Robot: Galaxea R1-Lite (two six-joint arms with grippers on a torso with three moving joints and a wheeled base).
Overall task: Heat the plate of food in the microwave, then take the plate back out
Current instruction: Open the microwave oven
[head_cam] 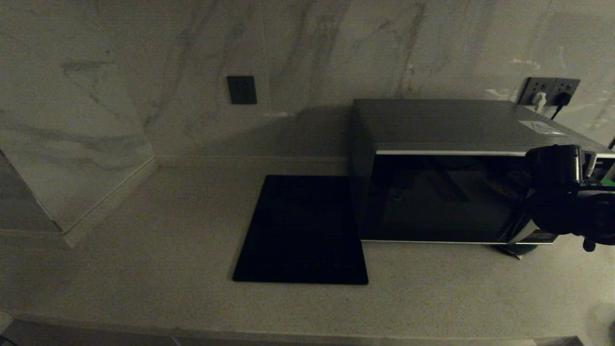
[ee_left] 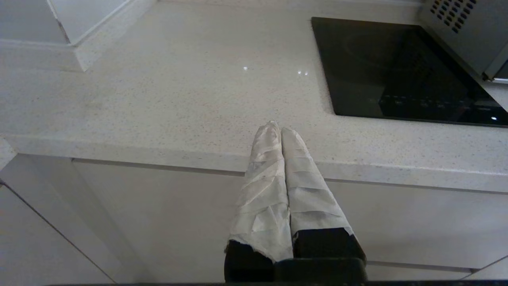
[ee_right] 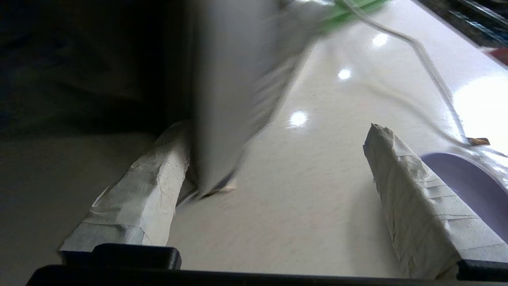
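Note:
The microwave (head_cam: 447, 192) stands at the back right of the counter, its black glass door closed in the head view. My right arm (head_cam: 569, 192) hangs in front of the microwave's right end. In the right wrist view my right gripper (ee_right: 276, 128) is open, low over the counter, with the microwave's blurred silver front edge (ee_right: 230, 99) just inside one finger (ee_right: 151, 190). The lavender rim of the plate of food (ee_right: 464, 182) shows beyond the other finger (ee_right: 401, 186); the food is almost wholly hidden. My left gripper (ee_left: 278, 129) is shut and empty by the counter's front edge.
A flat black slab (head_cam: 302, 230) lies on the counter left of the microwave. A white cable (ee_right: 428, 63) runs over the counter past the plate, and a green board (ee_right: 349, 8) lies beyond. Wall sockets (head_cam: 550, 91) sit behind the microwave. A marble side wall (head_cam: 72, 144) bounds the left.

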